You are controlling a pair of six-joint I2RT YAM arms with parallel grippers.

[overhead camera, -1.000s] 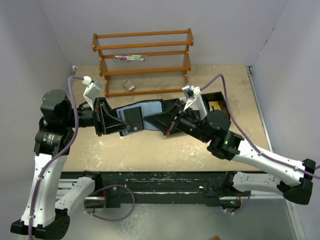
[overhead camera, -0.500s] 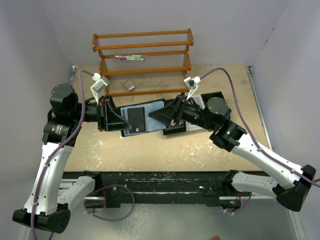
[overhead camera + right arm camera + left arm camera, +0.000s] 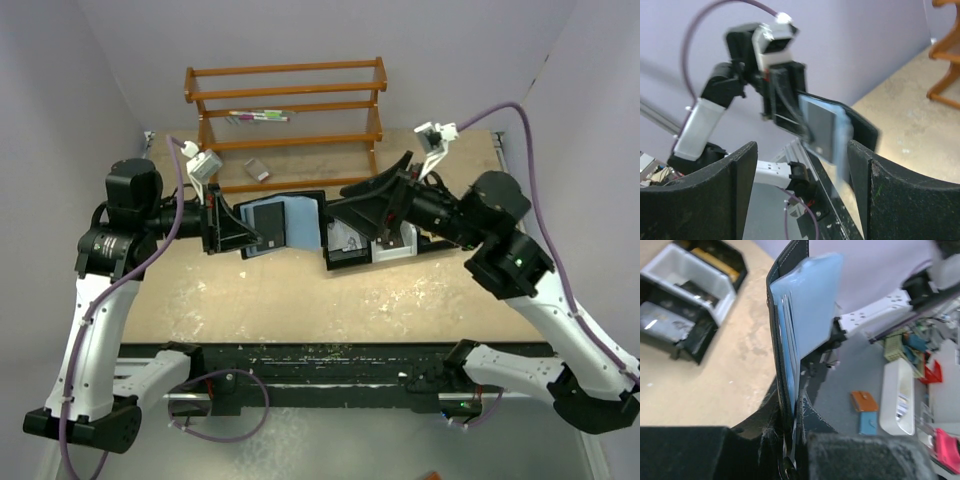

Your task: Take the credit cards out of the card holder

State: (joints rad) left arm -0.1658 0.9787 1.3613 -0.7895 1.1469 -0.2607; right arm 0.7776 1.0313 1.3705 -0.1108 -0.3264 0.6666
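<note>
While left gripper clamps one card holder, right gripper gapes empty; one credit card in tray.

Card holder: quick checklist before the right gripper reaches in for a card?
1. left gripper clamped on the card holder: ok.
2. card holder open, blue lining facing the right gripper: ok.
3. right gripper open, nothing between its fingers: ok.
4. right gripper not touching the card holder: ok.
5. credit cards present in the slots: cannot tell.
</note>
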